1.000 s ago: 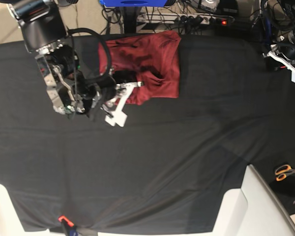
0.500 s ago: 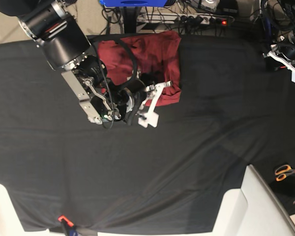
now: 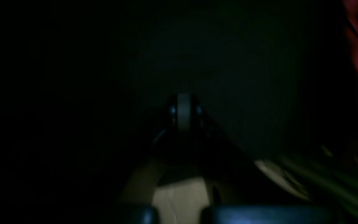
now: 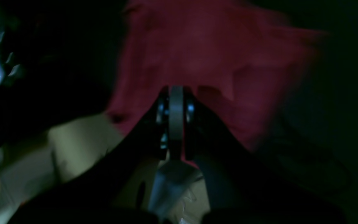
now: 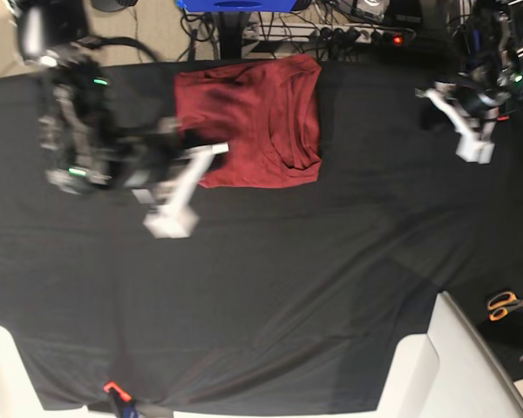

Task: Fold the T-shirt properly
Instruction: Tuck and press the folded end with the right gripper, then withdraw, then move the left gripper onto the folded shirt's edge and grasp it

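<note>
Red knit shirt [image 5: 260,122] folded compact at the far edge of the black tablecloth [image 5: 288,287].
Base: right gripper [image 5: 185,187] blurred beside the shirt's edge. Left wrist: left gripper [image 3: 183,109] pressed together, empty. Right wrist: jaws pressed together, nothing pinched. Fabric likely soft, light; take hold at a corner.

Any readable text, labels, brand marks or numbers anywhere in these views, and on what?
None can be read.
T-shirt: plain, no print or label showing.
Black cloth: unmarked.
Scissors: too small to show any marking.
Both wrist views: dark and blurred, no lettering visible.
</note>
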